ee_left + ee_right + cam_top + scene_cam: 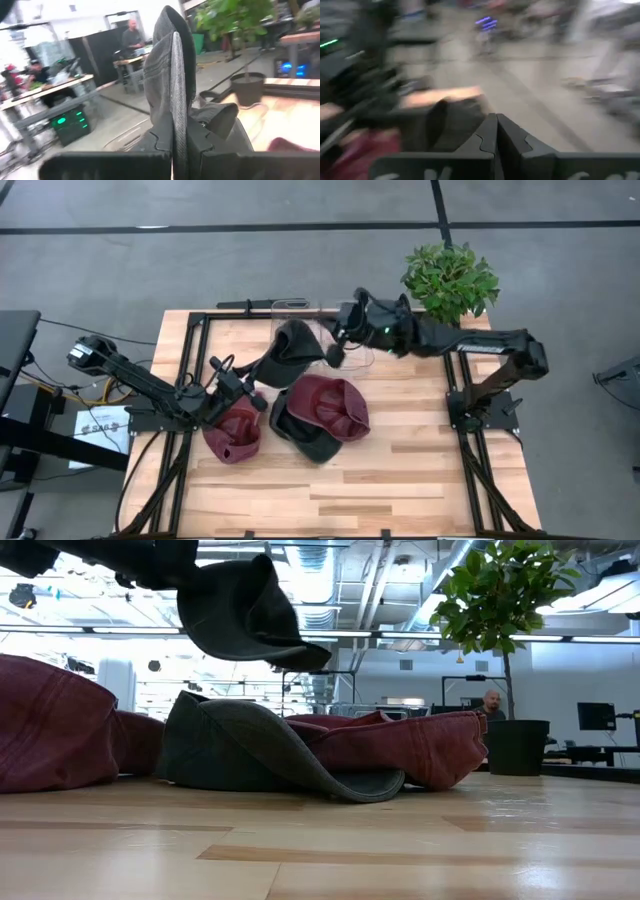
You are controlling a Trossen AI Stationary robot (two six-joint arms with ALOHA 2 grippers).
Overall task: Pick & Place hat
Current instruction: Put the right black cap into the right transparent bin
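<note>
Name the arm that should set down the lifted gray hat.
Left. Its end effector is shut on the gray hat, which hangs above the table. The right end effector is beside the hat, shut on nothing.

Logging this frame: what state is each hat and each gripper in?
left gripper: shut on the grey hat's edge
grey hat: lifted off the table
right gripper: shut, empty, near the grey hat
left maroon hat: lying on the table
centre maroon hat: resting on a dark hat
</note>
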